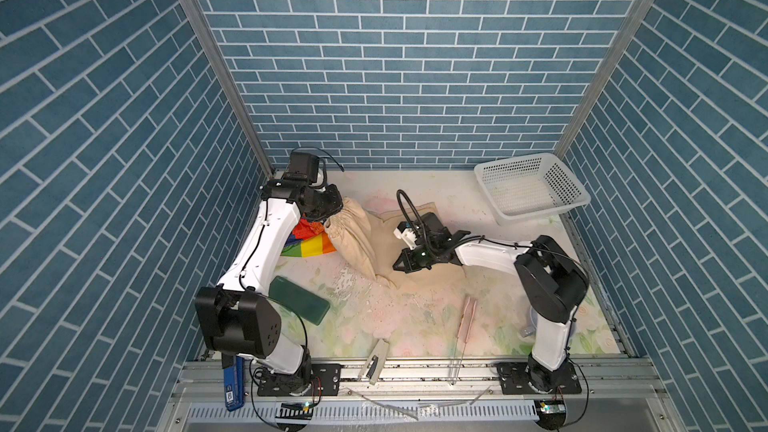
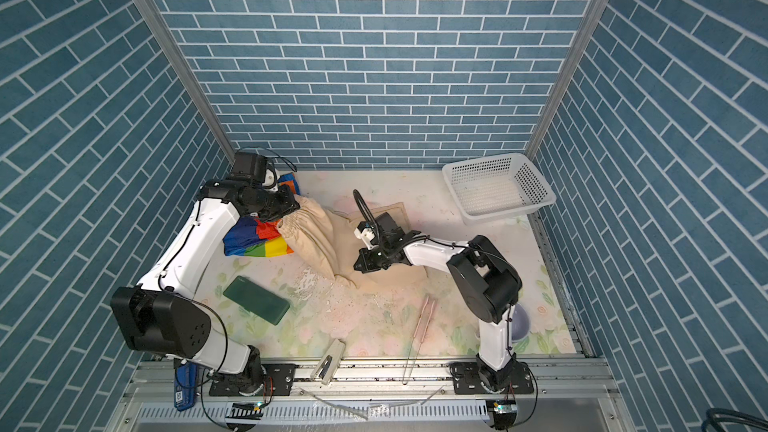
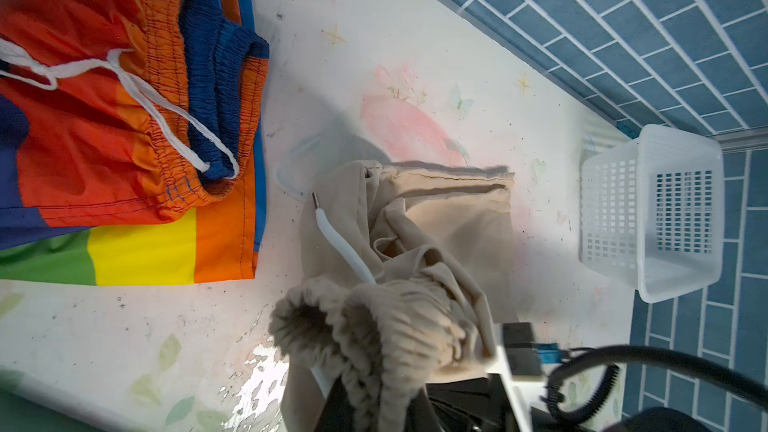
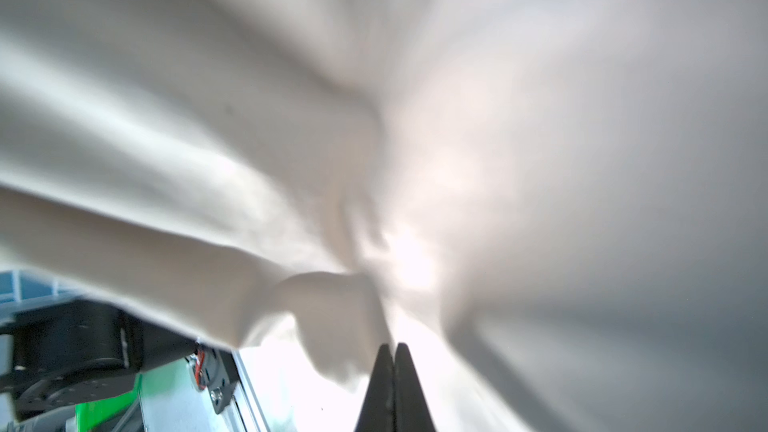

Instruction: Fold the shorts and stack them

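Note:
The beige shorts lie across the middle of the mat, their gathered waistband lifted at the left. My left gripper is slightly open around that bunched waistband, which hides its fingertips. A white drawstring hangs from the waistband. The rainbow-striped shorts lie flat under my left arm, partly hidden by it and near the beige pair. My right gripper is shut, tips together, low against the beige cloth. I see no cloth between its tips.
A white mesh basket stands at the back right. A dark green flat case lies front left. A stapler and pink tongs lie near the front edge. A purple mug sits behind my right arm.

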